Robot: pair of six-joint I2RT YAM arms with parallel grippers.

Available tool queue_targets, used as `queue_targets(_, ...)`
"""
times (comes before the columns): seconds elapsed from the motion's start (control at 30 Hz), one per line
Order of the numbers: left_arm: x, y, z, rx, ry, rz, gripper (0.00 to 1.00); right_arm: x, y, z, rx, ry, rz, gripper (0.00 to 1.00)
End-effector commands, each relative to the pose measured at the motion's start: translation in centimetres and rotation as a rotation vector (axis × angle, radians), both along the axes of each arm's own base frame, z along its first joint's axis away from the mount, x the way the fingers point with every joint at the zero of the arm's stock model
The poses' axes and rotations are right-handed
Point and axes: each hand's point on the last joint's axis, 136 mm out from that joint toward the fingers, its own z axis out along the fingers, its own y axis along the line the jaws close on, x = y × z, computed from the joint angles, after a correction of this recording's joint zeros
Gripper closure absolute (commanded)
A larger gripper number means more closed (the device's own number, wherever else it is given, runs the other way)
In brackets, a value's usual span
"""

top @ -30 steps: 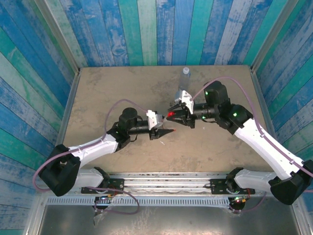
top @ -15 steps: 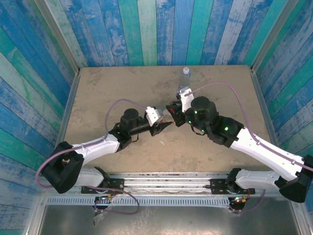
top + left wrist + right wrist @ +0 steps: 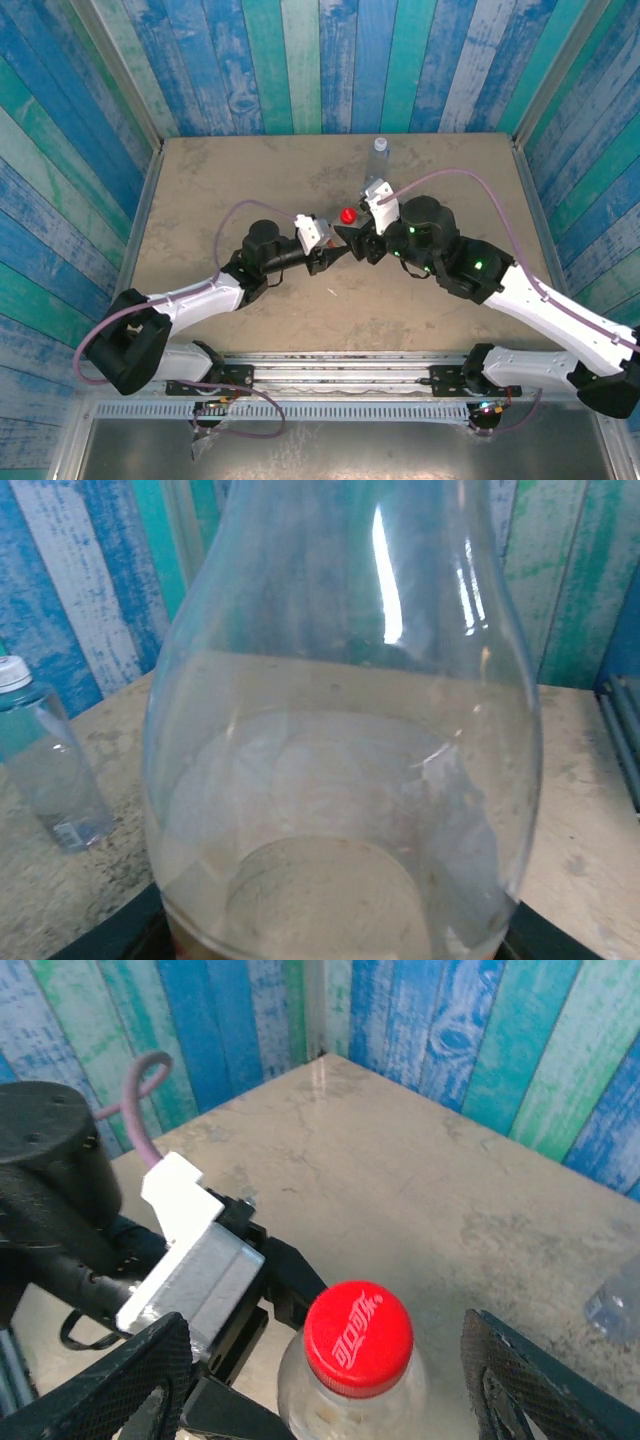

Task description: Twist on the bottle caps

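Observation:
A clear bottle stands upright at the table's middle with my left gripper shut low on its body. In the left wrist view its dark jaws show at the bottom corners. The red cap sits on this bottle's neck. My right gripper is open, its two black pads standing well apart on either side of the red cap and touching nothing. The second bottle stands upright at the back with a white cap on top.
Blue and teal plank walls close in the table on three sides. The left gripper's white camera block sits close beside the bottle neck. Purple cables arc over both arms. Bare tabletop lies to the left.
The right gripper, shut on the red cap a second ago, turned above the bottle and has opened. The cap stays on the bottle. The left gripper shifted slightly toward the back.

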Motion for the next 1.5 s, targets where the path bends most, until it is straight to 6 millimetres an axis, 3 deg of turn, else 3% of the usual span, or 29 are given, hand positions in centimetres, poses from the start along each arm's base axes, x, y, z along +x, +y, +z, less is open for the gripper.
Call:
queue_targets(0.0,-0.7,-0.6,0.4,-0.021,-0.012,-0.059,0.47,-0.5,-0.1,0.6,-0.041,-0.034,0.047,0.27)
queue_targets(0.27,-0.7,-0.6,0.6,-0.008,-0.022,-0.065,0.47,0.9,0.2,-0.9,-0.059,0.019,-0.005,0.38)
queue_targets(0.57,-0.6,-0.4,0.5,-0.004,-0.022,-0.050,0.46,1.4,0.7,-2.4,-0.060,0.085,0.000,0.68)
queue_targets(0.67,-0.5,-0.2,0.3,-0.001,-0.020,-0.035,0.40,1.5,0.7,-2.2,-0.052,0.083,-0.002,0.75)
queue_targets(0.77,-0.5,0.0,0.3,-0.003,-0.024,-0.021,0.29,1.9,0.5,-2.0,-0.046,0.075,-0.022,0.76)
queue_targets(0.87,-0.7,0.2,0.5,-0.010,-0.033,-0.018,0.10,2.9,-0.1,-2.1,-0.049,0.071,-0.064,0.76)
queue_targets(0.93,-0.9,0.5,0.4,-0.016,-0.027,-0.009,0.02,3.9,-0.7,-2.4,-0.047,0.075,-0.099,0.76)
queue_targets(1.03,-1.3,1.6,0.2,-0.034,-0.020,0.035,0.06,5.6,-1.4,-3.0,-0.041,0.078,-0.145,0.76)
queue_targets(1.27,-2.0,5.5,-3.1,-0.052,0.065,0.205,0.06,10.7,-1.6,-5.0,-0.049,0.078,-0.199,0.76)
queue_targets(1.47,-2.8,7.5,-3.7,-0.060,0.076,0.271,0.06,13.9,-1.2,-7.7,-0.084,0.135,-0.221,0.75)
